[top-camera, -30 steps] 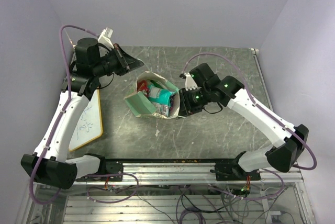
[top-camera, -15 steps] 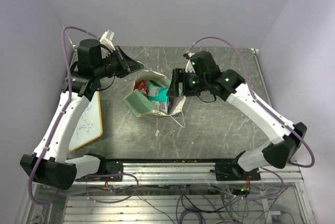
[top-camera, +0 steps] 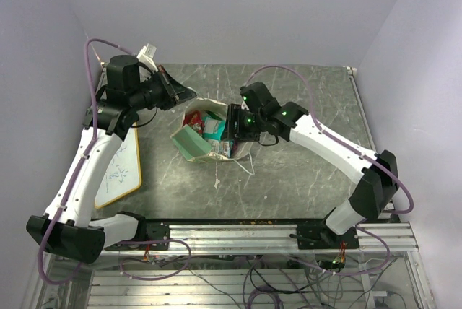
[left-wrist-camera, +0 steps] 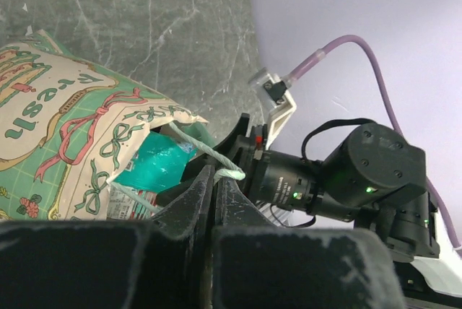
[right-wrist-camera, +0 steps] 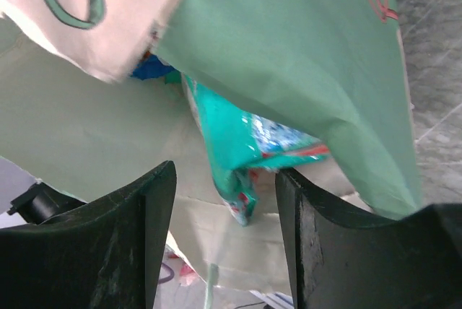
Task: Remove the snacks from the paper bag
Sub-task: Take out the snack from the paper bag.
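Cream-and-mint paper bag (top-camera: 189, 143): left end effector (left-wrist-camera: 214, 173) clamps white string handle (left-wrist-camera: 195, 143); right end effector (right-wrist-camera: 225, 173), jaws apart, faces teal foil packet (right-wrist-camera: 224, 128)

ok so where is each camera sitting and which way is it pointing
top external: fixed above and behind the arms, looking down on the table; both arms, left tool and right tool show.
left wrist: on the left arm, looking along its shut tool, which pinches the string handle, toward the paper bag; the right arm shows beyond.
right wrist: on the right arm, looking between its open tool's fingers into the bag's mouth.
shared: both wrist views see the teal packet inside the bag.
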Robot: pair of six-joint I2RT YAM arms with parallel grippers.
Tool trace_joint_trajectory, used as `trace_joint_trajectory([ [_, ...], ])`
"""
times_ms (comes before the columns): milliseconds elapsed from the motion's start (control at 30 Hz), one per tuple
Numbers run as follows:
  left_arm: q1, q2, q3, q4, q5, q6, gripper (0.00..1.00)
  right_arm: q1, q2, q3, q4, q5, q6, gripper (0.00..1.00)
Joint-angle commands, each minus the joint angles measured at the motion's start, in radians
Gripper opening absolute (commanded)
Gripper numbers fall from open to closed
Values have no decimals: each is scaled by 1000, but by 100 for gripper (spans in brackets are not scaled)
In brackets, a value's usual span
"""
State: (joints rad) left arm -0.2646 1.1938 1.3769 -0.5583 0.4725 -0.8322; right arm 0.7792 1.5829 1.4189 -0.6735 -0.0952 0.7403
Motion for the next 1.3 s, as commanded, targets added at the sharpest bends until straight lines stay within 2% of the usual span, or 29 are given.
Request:
trace_joint_trajectory([
  [0, -12, -34, -22, 47, 9, -46, 7, 36, 30, -8, 65, 53, 39, 54],
  [100, -15, -37, -21, 56, -1, -49, 7, 43, 40, -5, 55, 66, 61, 48],
  [333, -15, -23, 33, 15, 0, -17, 7, 44, 50, -3, 35, 114, 75, 46],
  [400, -15, -25, 31, 7, -3, -13, 7, 43, 56, -11, 44, 107, 78, 42],
  [433, -14, -26, 25, 11, -1, -17, 7, 42, 58, -17, 52, 100, 78, 36],
  [500, -14, -29, 18, 13, 2, -21, 7, 43, 60, -9, 58, 77, 66, 14],
  [567, -15, -29, 24, -7, -4, -11, 7, 42, 62, 35, 56, 54, 39, 0],
  [967, -14, -1, 104, -112, -80, 39, 7, 45, 0, 241, 27, 26, -80, 0],
  [1133, -14, 28, 144, -143, -110, 68, 7, 44, -81, 252, 40, -4, -108, 0],
  [1267, -14, 35, 123, -102, -95, 51, 7, 44, -171, 237, 38, -26, -149, 0],
])
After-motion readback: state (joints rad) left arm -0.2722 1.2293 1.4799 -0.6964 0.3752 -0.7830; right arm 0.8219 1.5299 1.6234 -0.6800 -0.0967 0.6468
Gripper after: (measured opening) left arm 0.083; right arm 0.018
